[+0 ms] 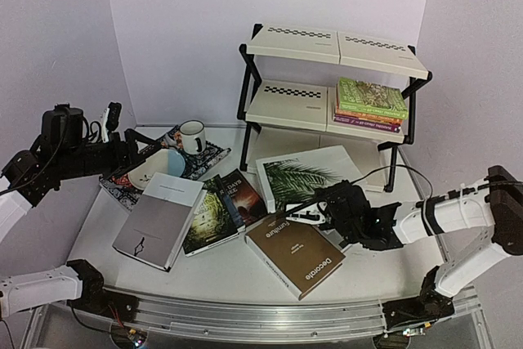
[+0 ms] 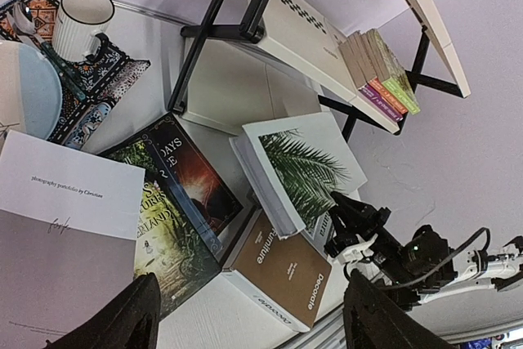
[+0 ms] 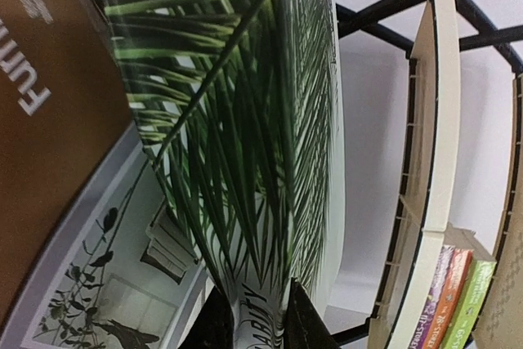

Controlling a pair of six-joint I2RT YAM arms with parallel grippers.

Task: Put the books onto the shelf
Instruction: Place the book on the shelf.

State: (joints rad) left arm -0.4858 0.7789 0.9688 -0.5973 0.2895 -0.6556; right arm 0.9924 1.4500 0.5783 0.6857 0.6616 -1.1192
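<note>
The white palm-leaf book [image 1: 298, 173] lies tilted over the brown "Decorate" book [image 1: 296, 255], and my right gripper [image 1: 315, 208] is shut on its near edge. In the right wrist view both fingers pinch the cover [image 3: 245, 120] at my right gripper [image 3: 257, 312]. A grey-white book [image 1: 159, 218], a green book [image 1: 211, 217] and a dark novel [image 1: 243, 194] lie flat on the table. My left gripper [image 1: 121, 132] hangs open at the far left, holding nothing. The shelf [image 1: 294, 104] stands at the back, with several books [image 1: 372, 102] stacked on its middle tier.
A patterned placemat [image 1: 208, 159] at the back left carries a white mug [image 1: 193, 136] and a pale blue bowl [image 1: 157, 167]. Another book with a grey photo cover [image 3: 106, 284] lies under the palm-leaf book. The shelf's black frame [image 1: 392, 165] stands close behind the right arm.
</note>
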